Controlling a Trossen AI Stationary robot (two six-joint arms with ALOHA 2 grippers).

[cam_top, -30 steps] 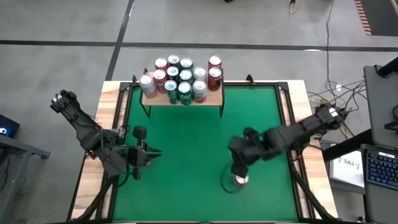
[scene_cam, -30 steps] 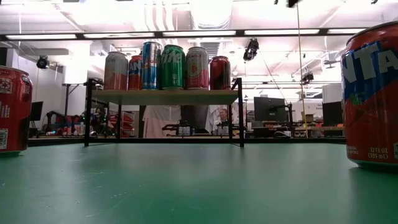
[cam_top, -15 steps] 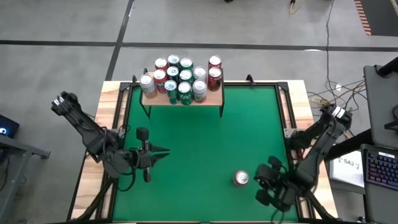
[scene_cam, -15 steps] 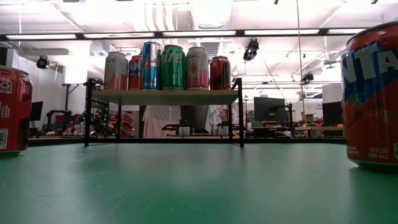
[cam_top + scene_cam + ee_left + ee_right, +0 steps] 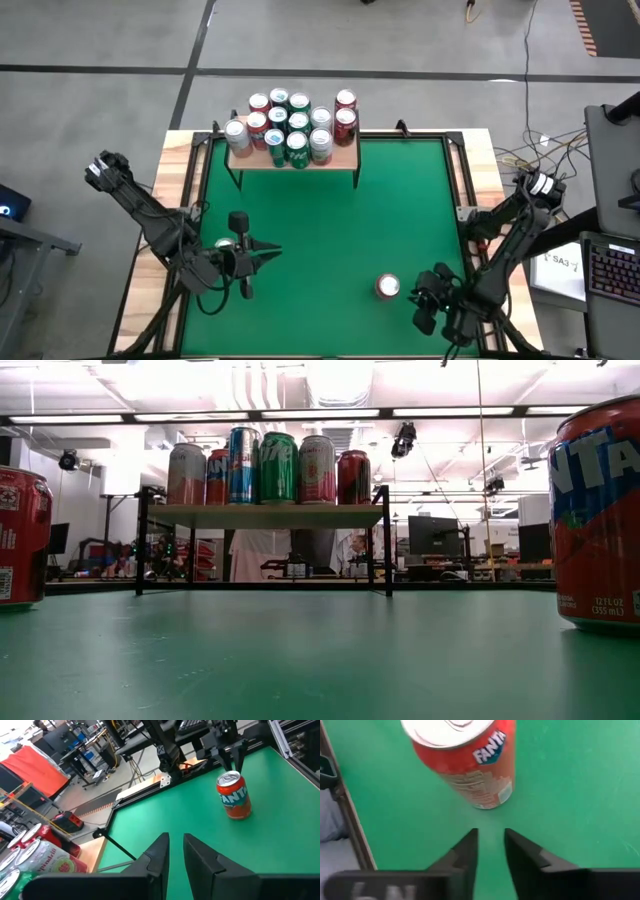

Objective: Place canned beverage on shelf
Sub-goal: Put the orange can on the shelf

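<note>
1 orange Fanta can (image 5: 387, 287) lower right, free; my right gripper (image 5: 428, 300) beside it, narrowly parted; left gripper (image 5: 262, 254) nearly closed, empty; shelf (image 5: 345, 156) top centre.

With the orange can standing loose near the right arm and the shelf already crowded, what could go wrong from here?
1. The right hand sits low beside the orange can with its fingers only narrowly apart; pushing in like that could knock the can over.
2. The shelf is packed with cans, with bare board only toward its right end, so a careless placement might bump neighbours off the edge.
</note>
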